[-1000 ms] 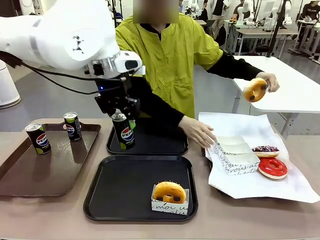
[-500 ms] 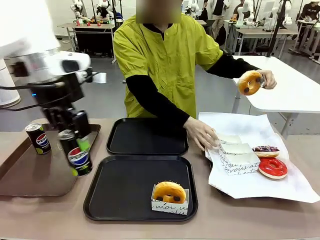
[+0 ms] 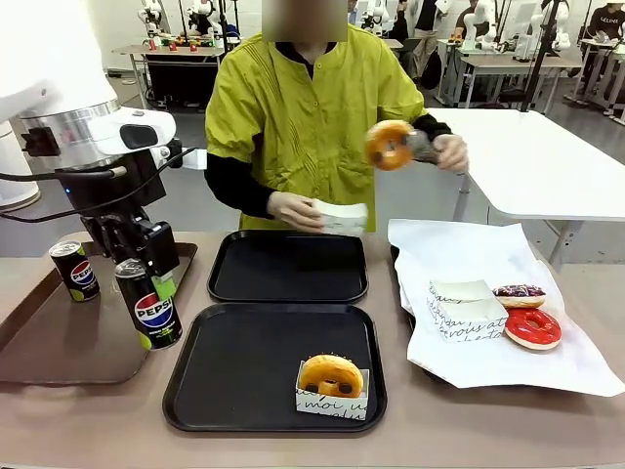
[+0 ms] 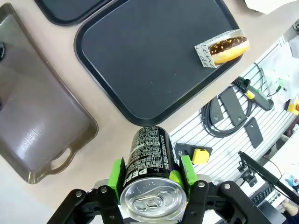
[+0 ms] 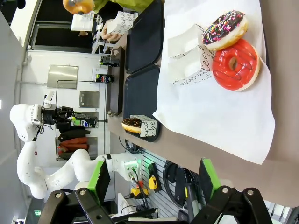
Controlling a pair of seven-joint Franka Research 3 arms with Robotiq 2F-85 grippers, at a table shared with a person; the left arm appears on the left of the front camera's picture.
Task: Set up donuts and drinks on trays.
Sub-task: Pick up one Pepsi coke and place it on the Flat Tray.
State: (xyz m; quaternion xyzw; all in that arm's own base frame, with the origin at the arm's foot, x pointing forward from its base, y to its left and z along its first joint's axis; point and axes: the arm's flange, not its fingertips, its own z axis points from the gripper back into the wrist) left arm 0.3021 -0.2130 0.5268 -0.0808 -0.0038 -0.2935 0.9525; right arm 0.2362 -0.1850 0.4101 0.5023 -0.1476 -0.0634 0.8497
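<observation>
Looking across the table (image 3: 117, 420), you see a long brown tray (image 3: 59, 342) at the left. Two black trays (image 3: 244, 371) sit in the middle, one behind the other, and a white paper sheet (image 3: 488, 366) lies at the right.

Your left gripper (image 3: 159, 281) is clamped on an upright black Pepsi can (image 3: 148, 305), hanging at the brown tray's right rim, just beside the near black tray. Your right gripper (image 5: 153, 181) stands wide with nothing between its pads.

A second can (image 3: 74, 271) stands on the brown tray.

The far black tray (image 3: 288, 269) is bare, and above it a person's hand (image 3: 293, 208) holds a paper sleeve (image 3: 342, 217). The person's other hand (image 3: 451, 152) lifts a golden ring donut (image 3: 390, 144).

A sleeved donut (image 3: 330, 376) with dark spots sits at the near tray's front right. A red iced donut (image 3: 532, 328) and a chocolate one (image 3: 519, 293) lie touching on the paper, beside folded sleeves (image 3: 464, 308).
</observation>
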